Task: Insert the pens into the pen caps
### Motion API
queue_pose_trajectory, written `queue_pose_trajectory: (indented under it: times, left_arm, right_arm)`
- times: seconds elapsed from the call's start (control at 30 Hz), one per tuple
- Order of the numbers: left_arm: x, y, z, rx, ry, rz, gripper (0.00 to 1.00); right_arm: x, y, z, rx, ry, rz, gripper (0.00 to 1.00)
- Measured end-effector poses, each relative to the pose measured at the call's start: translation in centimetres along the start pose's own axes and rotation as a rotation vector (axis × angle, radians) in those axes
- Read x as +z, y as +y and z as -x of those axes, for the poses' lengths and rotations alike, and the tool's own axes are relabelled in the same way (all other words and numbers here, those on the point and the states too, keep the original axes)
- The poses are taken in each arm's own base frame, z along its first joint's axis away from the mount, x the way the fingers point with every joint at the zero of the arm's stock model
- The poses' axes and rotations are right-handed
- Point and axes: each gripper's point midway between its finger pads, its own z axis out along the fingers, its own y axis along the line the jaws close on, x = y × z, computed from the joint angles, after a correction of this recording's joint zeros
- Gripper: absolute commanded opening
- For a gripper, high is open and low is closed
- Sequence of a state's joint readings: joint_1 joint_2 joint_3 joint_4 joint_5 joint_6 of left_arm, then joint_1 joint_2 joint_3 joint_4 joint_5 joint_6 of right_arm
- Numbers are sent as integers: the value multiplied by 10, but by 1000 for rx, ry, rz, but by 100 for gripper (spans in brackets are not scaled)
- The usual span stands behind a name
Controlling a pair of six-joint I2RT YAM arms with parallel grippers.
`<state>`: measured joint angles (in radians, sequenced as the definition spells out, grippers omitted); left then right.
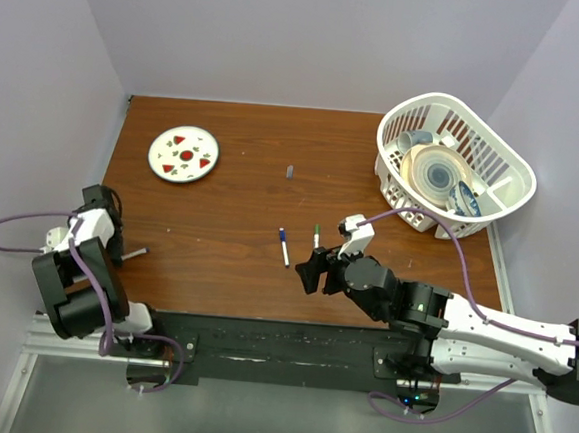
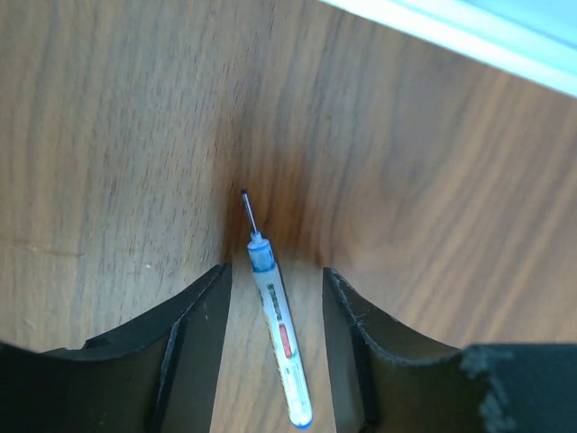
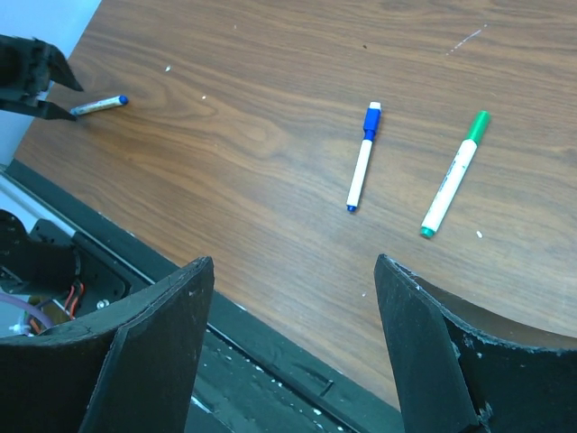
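From above, we see the right gripper spread open, with the blue pen and green pen just ahead of it and a dark cap farther ahead. In the left wrist view, the left gripper stands open astride a third pen, jaws clear of it on both sides. In the right wrist view, both coloured pens lie ahead of the wide-apart fingers.

Robot lab: wooden table boxed in by plain lilac walls.
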<state>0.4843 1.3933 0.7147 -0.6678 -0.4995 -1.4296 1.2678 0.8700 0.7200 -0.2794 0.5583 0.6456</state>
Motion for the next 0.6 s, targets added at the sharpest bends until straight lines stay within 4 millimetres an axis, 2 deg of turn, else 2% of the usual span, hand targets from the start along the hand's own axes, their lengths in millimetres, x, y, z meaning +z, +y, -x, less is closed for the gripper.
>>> queue_pose_trajectory:
  times: [0.13, 0.17, 0.33, 0.43, 0.47, 0.5, 0.6]
  left_arm:
    - [7, 2, -5, 23, 11, 27, 43]
    - [7, 2, -5, 28, 11, 31, 33]
    - [9, 4, -5, 74, 10, 51, 27]
    - [10, 5, -5, 103, 11, 49, 16]
    - [10, 5, -5, 115, 10, 46, 6]
    - [10, 4, -5, 126, 10, 38, 0]
    - [10, 1, -6, 160, 13, 2, 0]
  right_arm:
    - [0, 1, 2, 6, -7, 6, 75]
    - [-1, 2, 2, 7, -8, 8, 75]
    - [-2, 2, 5, 13, -15, 13, 75]
    - [-3, 3, 6, 16, -19, 17, 75]
    - [-4, 3, 7, 18, -20, 20, 75]
    - [-4, 4, 7, 18, -20, 22, 75]
    - [-4, 7, 5, 22, -11, 41, 75]
